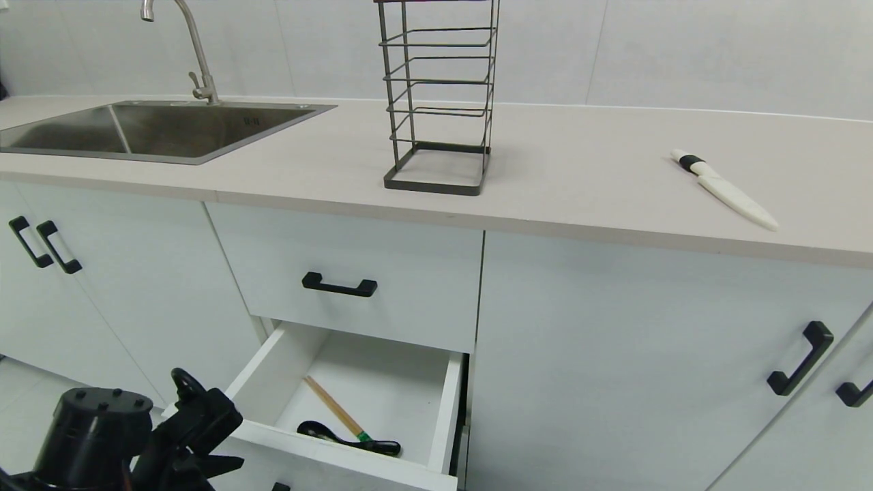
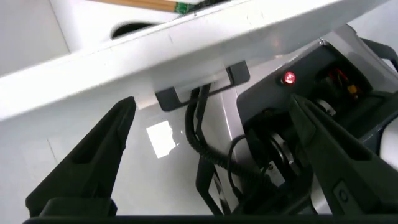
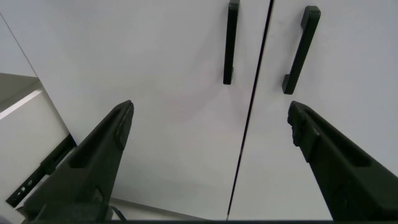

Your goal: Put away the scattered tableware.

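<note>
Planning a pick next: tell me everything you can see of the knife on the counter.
The knife is cream-white throughout, seemingly ceramic or plastic, with a black band near its handle end. It lies flat on the beige countertop, right of the wire rack, slanted: handle toward the wall, pointed tip toward the front edge and the right. Only the countertop touches it. Whether the blade is bare or sheathed cannot be told.
</note>
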Tool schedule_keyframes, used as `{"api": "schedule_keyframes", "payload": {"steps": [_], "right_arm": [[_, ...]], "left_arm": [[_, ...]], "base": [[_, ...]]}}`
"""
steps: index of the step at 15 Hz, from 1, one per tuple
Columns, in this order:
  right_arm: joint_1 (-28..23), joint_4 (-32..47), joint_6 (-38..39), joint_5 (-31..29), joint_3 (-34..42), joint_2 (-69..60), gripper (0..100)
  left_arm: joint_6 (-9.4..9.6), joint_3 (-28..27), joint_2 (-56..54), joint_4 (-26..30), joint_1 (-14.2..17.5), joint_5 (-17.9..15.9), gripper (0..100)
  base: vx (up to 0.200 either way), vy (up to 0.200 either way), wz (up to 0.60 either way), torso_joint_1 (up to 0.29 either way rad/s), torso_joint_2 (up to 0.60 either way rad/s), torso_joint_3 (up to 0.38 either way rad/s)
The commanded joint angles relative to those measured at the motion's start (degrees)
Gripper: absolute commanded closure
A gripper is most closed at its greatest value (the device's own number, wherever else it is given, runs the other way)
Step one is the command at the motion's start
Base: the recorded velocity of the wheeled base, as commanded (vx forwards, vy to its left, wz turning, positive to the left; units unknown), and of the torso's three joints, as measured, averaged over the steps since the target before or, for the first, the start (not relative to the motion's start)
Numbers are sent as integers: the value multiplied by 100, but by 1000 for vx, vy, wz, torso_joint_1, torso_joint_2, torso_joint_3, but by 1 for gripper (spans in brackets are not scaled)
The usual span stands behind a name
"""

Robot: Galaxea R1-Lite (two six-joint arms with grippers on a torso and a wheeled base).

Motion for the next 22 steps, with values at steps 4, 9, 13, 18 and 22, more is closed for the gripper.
{"api": "schedule_keyframes", "payload": {"steps": [4, 9, 13, 18, 22], "right_arm": [[1, 0, 0, 4, 0, 11, 0], [1, 0, 0, 4, 0, 11, 0], [1, 0, 0, 4, 0, 11, 0], [1, 0, 0, 4, 0, 11, 0], [1, 0, 9, 4, 0, 11, 0]], "left_arm": [[-12, -39, 1152, -1247, 8, -2, 0], [-83, -145, 2259, -2750, 219, -2, 0], [-109, -610, 2883, -3251, 386, -19, 0], [-170, -1437, 3270, -3286, 369, -28, 0], [-206, -1735, 3411, -3321, 378, -28, 0]], "base": [[0, 0, 0, 0, 0, 0], [0, 0, 0, 0, 0, 0], [0, 0, 0, 0, 0, 0], [0, 0, 0, 0, 0, 0], [0, 0, 0, 0, 0, 0]]}}
